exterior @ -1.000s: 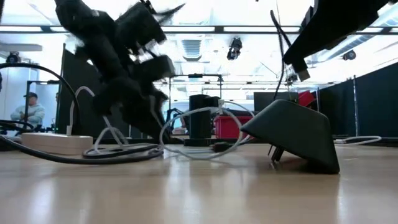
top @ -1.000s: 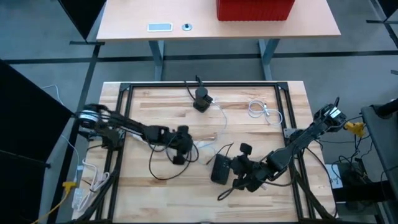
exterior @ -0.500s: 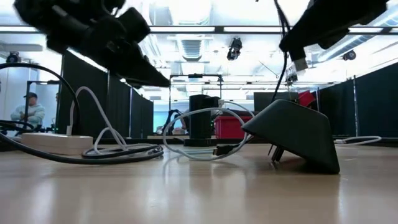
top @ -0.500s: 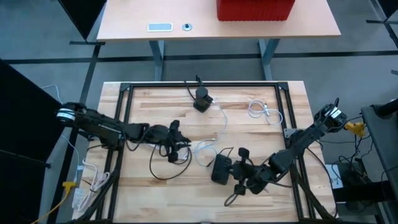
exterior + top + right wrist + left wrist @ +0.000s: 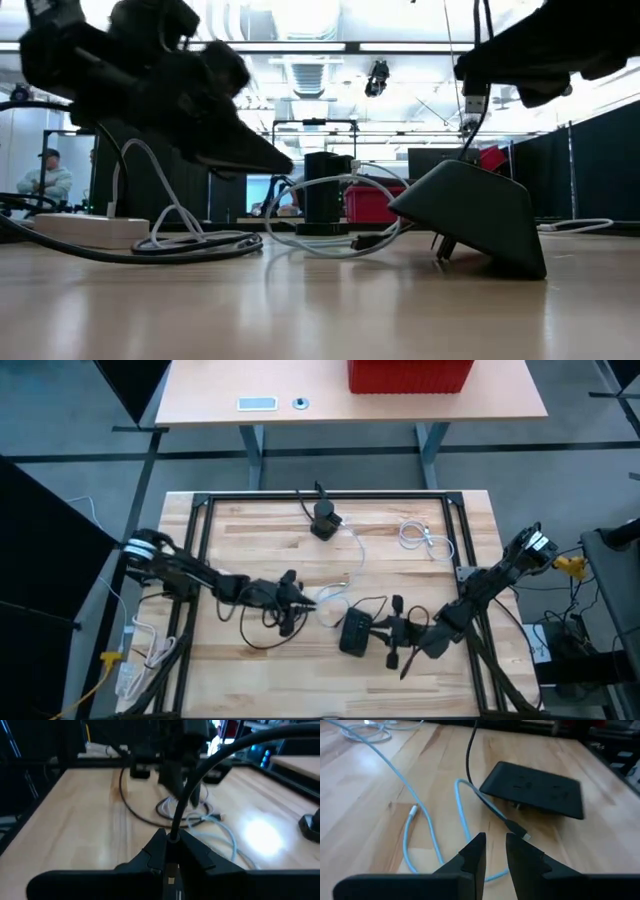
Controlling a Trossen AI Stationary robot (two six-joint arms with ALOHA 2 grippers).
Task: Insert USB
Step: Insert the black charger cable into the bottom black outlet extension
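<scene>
Two arms reach toward the middle of the wooden desk (image 5: 250, 530) as we look down from above: the left gripper (image 5: 298, 598) sits low over a tangle of pale cable (image 5: 330, 598), and the right gripper (image 5: 385, 632) sits just beside the black hub (image 5: 354, 632), with a black cable (image 5: 372, 603) looping away from it. From this height we cannot read either pair of fingers. A small black stand (image 5: 324, 518) sits near the far edge, a coiled white cable (image 5: 413, 535) to its right, and a red bin (image 5: 410, 374) rests on the separate table behind. At desk level we see what the overhead hides: the hub (image 5: 470, 215) is a wedge tilted up on one edge, and the right gripper hangs above it with a USB plug (image 5: 474, 102) pointing down, clear of the hub. A person (image 5: 44, 178) sits far off in the room. Through the left wrist camera we see its fingers (image 5: 474, 855) standing slightly apart with nothing between them, above the pale blue cable (image 5: 425, 832) lying on the desk; the hub (image 5: 532, 790) lies beyond, with a small black connector (image 5: 517, 829) beside it. Through the right wrist camera we see its fingers (image 5: 156, 851) pressed together on the black cable (image 5: 187, 802), which rises from between them.
</scene>
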